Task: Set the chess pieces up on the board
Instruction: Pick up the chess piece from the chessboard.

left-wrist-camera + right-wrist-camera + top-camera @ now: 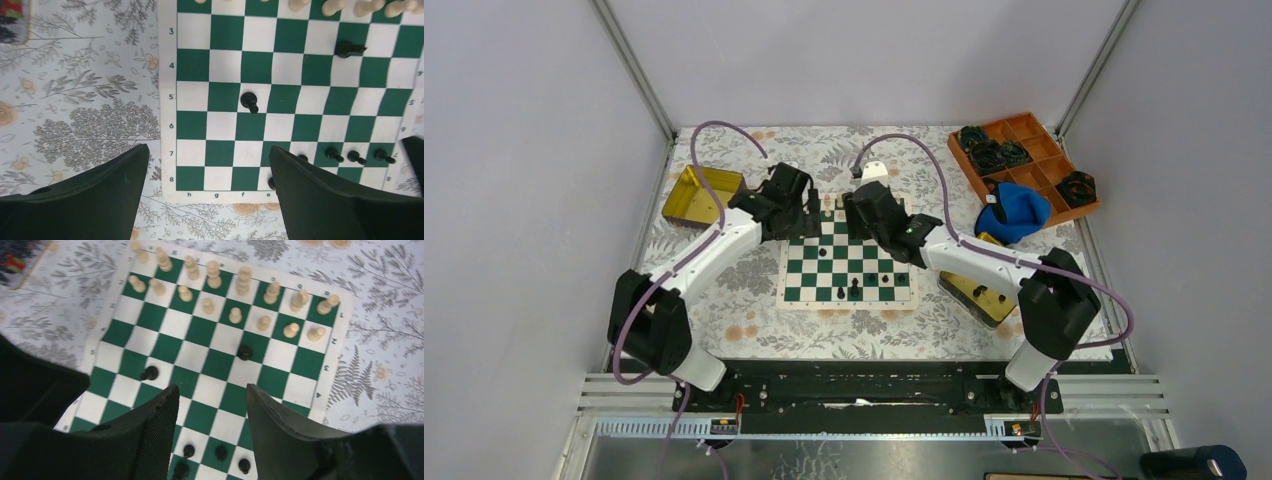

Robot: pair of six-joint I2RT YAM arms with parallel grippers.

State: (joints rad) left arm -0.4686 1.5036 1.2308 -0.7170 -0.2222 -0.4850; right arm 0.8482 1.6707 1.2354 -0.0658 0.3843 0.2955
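Observation:
The green-and-white board [809, 285] lies mid-table. Cream chess pieces [235, 315] fill its two far rows. Two black pieces stand mid-board [244, 352] [149, 373], and several more black ones [221, 453] sit on the near rows. My left gripper [809, 215] hovers over the board's far left corner. In its wrist view it is open [208, 147] over the h–e corner, with nothing between the fingers and a black pawn [249, 102] ahead. My right gripper [856, 215] hangs over the far middle, open [212, 387] and empty above bare squares.
A gold tin [699, 193] sits at the back left, and a second gold tin [979, 295] lies under the right arm. An orange compartment tray [1024, 160] with black rings stands back right, a blue object [1014, 215] beside it. A floral cloth covers the table.

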